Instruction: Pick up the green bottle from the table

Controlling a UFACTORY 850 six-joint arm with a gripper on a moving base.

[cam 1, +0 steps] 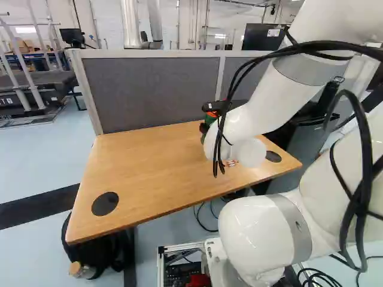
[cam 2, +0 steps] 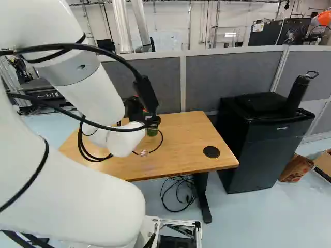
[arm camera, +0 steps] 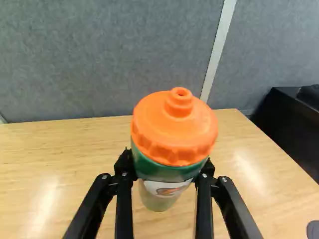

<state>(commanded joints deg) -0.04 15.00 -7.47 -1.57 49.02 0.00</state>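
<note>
Green bottle (arm camera: 162,172) is the thing wanted, and it sits in front of the grey partition (arm camera: 99,59), over the far part of the wooden worktop (arm camera: 65,164); whether its base rests there or hangs just clear I cannot tell. The claw (arm camera: 166,162) is closed on it, one finger against each side, just beneath the broad orange cap (arm camera: 169,134). That looks a sound place to take hold: the green upper body offers flanks to squeeze, whereas the wide, domed cap would probably shed the fingers. I judge it a squeezy plastic drinks bottle, light if empty, noticeably heavier if full, the walls likely giving a little under pressure, so a firm but moderate squeeze should serve. It is unlikely to shatter, yet smooth plastic may slip, and a hold this high could let the lower end swing, so a slow, straight lift seems wise. The printed label (arm camera: 167,188) lies lower down, and smallest of all is the spout (arm camera: 179,99) on top, best left untouched lest it leak
</note>
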